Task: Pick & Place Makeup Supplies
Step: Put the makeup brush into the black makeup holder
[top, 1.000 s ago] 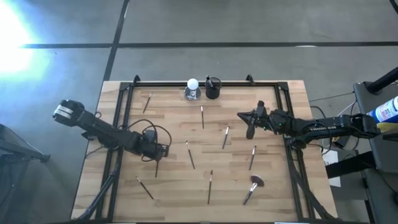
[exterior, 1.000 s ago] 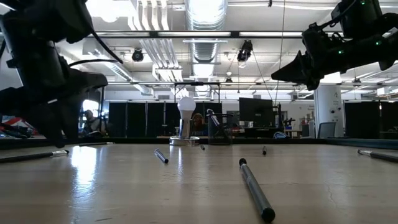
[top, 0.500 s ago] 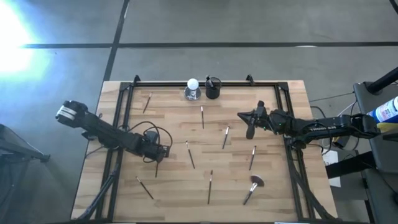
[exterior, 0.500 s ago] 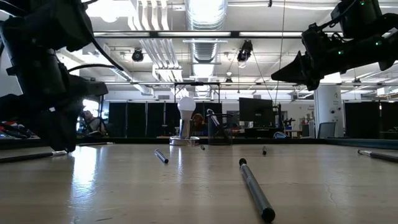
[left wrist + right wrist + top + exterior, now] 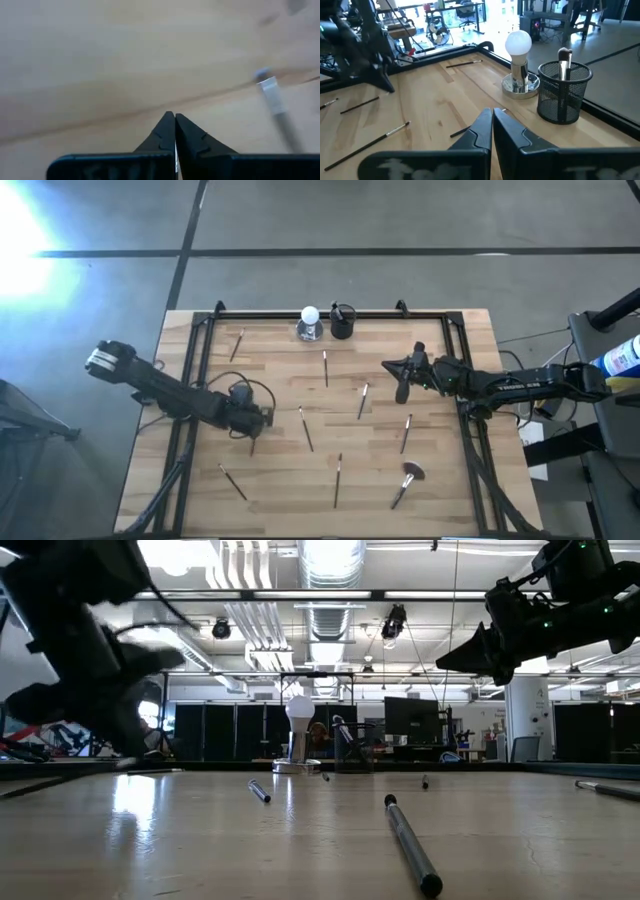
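Several thin makeup brushes lie flat on the wooden table (image 5: pixel 280 380), among them one with a dark grey fan-shaped head (image 5: pixel 407 480). My left gripper (image 5: pixel 262 418) is shut at the table's left middle and holds a thin brush. A dark-handled brush (image 5: pixel 252 446) lies on the wood just beside it, its silver ferrule (image 5: pixel 270 94) off to one side of the shut fingers (image 5: pixel 175 122). In the low view the left gripper (image 5: pixel 128 752) hangs just above the tabletop. My right gripper (image 5: pixel 400 385) hangs shut and empty high over the right middle of the table (image 5: pixel 492 114).
A black mesh cup (image 5: pixel 342 322) with two brushes standing in it (image 5: pixel 564 57) stands at the far edge. A white light bulb on a shiny metal base (image 5: pixel 309 323) stands next to it. A dark metal frame (image 5: pixel 205 330) runs around the table's edge.
My left gripper has shut from partly open with a thin brush between its fingers. It has then come up a little off the tabletop. The brush beside it still lies where it was.
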Robot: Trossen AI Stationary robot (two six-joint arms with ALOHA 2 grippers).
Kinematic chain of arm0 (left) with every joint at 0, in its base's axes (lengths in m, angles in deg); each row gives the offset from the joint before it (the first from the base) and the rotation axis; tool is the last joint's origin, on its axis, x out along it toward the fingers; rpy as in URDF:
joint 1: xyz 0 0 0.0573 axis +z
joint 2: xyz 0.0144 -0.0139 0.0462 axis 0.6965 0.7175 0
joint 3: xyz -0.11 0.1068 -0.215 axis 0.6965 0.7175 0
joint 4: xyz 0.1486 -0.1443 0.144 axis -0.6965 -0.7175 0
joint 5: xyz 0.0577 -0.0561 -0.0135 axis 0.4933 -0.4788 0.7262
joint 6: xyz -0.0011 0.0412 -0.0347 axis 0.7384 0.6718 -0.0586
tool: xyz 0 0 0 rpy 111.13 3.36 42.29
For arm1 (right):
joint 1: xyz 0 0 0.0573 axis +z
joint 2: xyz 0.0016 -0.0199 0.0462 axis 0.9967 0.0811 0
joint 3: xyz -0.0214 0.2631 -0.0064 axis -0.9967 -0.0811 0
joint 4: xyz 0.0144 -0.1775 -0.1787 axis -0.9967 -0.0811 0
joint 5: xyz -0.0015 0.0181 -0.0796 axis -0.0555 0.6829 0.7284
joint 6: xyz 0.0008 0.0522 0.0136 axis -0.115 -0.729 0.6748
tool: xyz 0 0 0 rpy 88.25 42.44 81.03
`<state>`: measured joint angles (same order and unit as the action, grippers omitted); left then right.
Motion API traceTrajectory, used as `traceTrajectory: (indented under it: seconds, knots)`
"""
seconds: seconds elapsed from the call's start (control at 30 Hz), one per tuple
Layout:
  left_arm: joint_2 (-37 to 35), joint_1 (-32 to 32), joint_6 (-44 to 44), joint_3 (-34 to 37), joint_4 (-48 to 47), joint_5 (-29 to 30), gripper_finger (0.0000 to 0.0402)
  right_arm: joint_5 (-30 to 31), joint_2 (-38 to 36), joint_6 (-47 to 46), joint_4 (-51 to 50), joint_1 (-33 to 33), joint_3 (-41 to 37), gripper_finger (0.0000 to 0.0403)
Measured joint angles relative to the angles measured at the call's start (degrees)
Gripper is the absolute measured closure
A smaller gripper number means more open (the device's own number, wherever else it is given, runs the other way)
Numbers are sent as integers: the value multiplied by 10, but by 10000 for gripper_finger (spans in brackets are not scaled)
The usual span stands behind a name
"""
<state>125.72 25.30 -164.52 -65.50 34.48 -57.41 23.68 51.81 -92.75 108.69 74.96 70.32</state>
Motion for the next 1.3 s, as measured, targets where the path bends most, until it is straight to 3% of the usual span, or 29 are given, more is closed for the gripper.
traceTrajectory:
  seconds: [0.1,0.2,0.37,0.57,0.73,0.87,0.97,1.13,1.3]
  knots:
    - [-29,-1,65,0,40,59,401,0,1,0,0,0,0,392]
    - [-49,2,177,1,137,128,401,0,6,0,0,0,0,392]
    - [-38,20,392,43,407,142,401,-1,27,-3,18,0,0,392]
    - [46,95,597,137,808,21,401,-36,78,-18,75,0,0,392]
    - [146,189,700,110,960,-126,401,-123,144,-63,180,1,0,392]
    - [212,244,747,46,1019,-238,401,-138,211,-86,238,11,14,384]
    - [251,269,771,-5,1032,-291,401,-139,257,-89,249,20,45,364]
    - [300,279,790,-78,1033,-340,401,-169,312,-89,249,27,108,315]
    - [311,279,804,-104,1034,-347,401,-173,324,-83,231,26,137,267]
